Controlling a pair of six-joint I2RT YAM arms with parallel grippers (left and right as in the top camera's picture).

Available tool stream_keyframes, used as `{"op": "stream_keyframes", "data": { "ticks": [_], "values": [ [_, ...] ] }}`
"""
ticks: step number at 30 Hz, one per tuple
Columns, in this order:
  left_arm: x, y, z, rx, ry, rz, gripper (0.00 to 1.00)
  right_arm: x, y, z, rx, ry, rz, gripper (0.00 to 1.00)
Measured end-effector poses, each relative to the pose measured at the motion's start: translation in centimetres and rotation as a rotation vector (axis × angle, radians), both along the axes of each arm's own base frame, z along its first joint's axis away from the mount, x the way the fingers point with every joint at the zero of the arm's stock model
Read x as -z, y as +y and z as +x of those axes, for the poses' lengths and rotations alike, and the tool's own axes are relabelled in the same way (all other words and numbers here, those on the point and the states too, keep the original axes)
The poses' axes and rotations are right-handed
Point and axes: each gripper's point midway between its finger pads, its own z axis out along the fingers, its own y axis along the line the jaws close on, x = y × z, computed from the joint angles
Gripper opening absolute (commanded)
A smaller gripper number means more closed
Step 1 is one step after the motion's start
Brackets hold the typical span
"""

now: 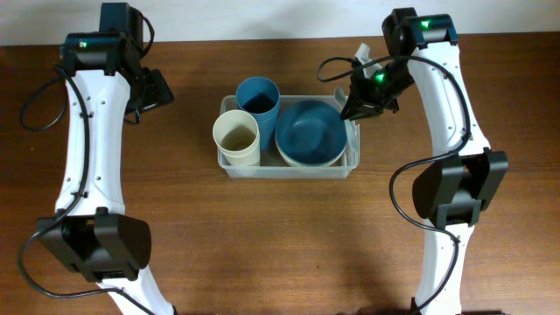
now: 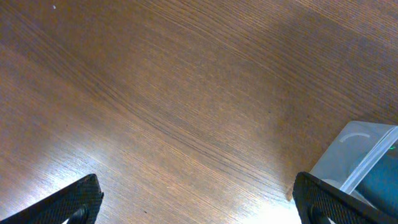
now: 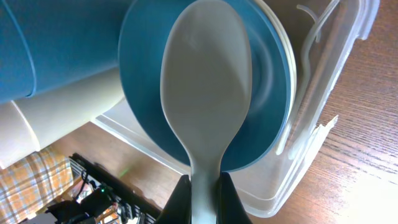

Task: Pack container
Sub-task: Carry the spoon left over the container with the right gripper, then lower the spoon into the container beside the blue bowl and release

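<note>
Spoon between right fingers, above container

One clear plastic container sits on the wooden table. It holds two cups, a blue cup far left and a cream cup nearer, and two stacked bowls on the right, a blue bowl over a cream bowl. There are two pale grey spoons, at the container's right end.

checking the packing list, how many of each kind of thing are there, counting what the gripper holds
cups: 2, the blue cup and the cream cup
bowls: 2, the blue bowl nested in the cream bowl
spoons: 2, one in the right gripper and one in the container
containers: 1, the clear container
total: 7
</note>
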Motion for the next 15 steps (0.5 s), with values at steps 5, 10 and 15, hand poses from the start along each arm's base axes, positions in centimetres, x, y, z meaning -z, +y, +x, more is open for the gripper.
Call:
{"op": "stream_keyframes", "data": {
  "ticks": [5,10,15],
  "values": [
    [0.0,0.0,0.0,0.0,0.0,0.0,1.0,0.5,-0.2,0.2,0.011,0.004,-0.014,0.04],
    [0.0,0.0,0.0,0.0,0.0,0.0,1.0,1.8,-0.4,0.4,0.039,0.025,-0.032,0.04],
    [0.0,0.0,0.0,0.0,0.0,0.0,1.0,3.5,-0.5,0.0,0.051,0.066,-0.042,0.04]
  ]
}}
